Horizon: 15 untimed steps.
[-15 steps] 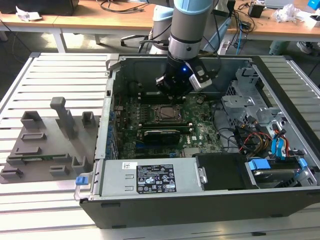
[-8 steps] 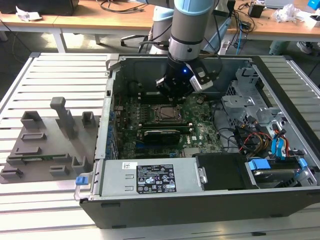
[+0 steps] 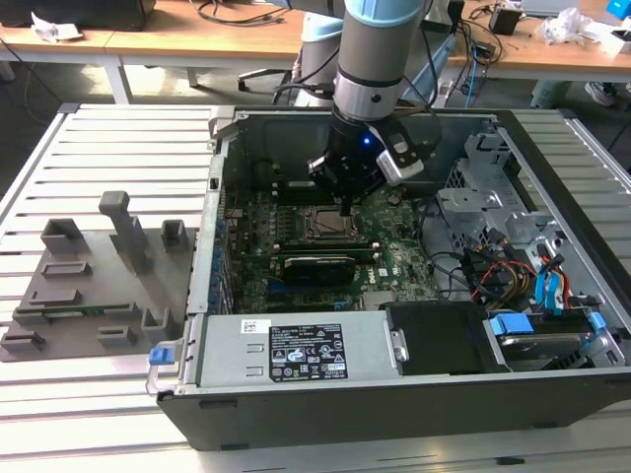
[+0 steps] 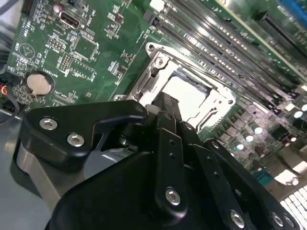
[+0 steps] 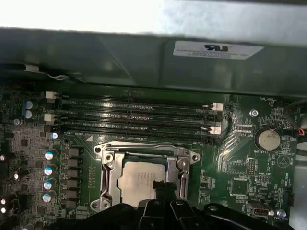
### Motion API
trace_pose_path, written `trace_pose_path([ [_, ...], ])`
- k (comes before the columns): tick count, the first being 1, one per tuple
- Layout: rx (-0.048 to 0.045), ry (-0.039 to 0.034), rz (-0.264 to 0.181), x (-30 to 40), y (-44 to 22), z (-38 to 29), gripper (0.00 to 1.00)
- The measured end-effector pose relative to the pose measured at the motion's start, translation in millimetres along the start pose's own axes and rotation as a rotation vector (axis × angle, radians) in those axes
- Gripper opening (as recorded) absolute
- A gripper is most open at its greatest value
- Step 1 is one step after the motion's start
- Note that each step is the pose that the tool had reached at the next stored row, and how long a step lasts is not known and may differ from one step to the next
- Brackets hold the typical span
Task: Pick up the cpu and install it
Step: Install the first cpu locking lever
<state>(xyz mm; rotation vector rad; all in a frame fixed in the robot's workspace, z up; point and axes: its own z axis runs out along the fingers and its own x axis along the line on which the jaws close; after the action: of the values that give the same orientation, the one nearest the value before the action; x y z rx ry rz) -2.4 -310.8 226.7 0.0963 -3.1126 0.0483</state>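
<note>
Arm [image 3: 380,39] enters from top centre of the exterior view, wrist pointing straight down. Gripper [image 3: 345,202] sits just above frame centre. In both wrist views its black fingers [image 4: 165,108] are drawn together, tips at lower centre [image 5: 160,189] in the first and near the middle in the second.

**A robotics lab set up for computer assembly**

An open desktop computer case [image 3: 394,296] lies on a slatted metal workbench [image 3: 118,138], with a robot arm [image 3: 380,59] reaching inside. Behind it stand wooden desks [image 3: 197,39] strewn with cables [image 3: 232,12] and crumpled paper [image 3: 54,28].
</note>
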Motion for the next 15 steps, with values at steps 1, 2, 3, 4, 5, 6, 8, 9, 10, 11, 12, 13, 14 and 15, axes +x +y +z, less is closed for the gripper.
trace_pose_path([
  [1,0.0044,0.0003,0.000,0.1,-0.2,-5.0,0.11],
  [2,0.0090,0.0006,0.000,0.4,-0.4,-11.5,0.11],
  [3,0.0127,0.0008,0.000,0.5,-0.5,-16.2,0.11],
  [4,0.0156,0.0010,0.000,0.6,-0.6,-20.0,0.11],
  [5,0.0211,0.0013,0.001,0.8,-0.9,-26.5,0.11],
  [6,0.0266,0.0016,0.001,1.0,-1.1,-34.1,0.11],
  [8,0.0337,0.0021,0.001,1.3,-1.4,-46.1,0.11],
  [9,0.0369,0.0023,0.001,1.5,-1.6,-51.7,0.11],
  [10,0.0401,0.0024,0.001,1.6,-1.8,-58.4,0.11],
  [11,0.0416,0.0026,0.001,1.8,-1.9,-62.6,0.11],
  [12,0.0422,0.0027,0.001,1.9,-2.1,-67.3,0.11],
  [13,0.0420,0.0026,0.001,2.0,-2.1,-69.4,0.11],
  [14,0.0419,0.0026,0.001,2.0,-2.1,-69.6,0.11],
  [15,0.0419,0.0025,0.001,2.0,-2.1,-69.6,0.11],
])
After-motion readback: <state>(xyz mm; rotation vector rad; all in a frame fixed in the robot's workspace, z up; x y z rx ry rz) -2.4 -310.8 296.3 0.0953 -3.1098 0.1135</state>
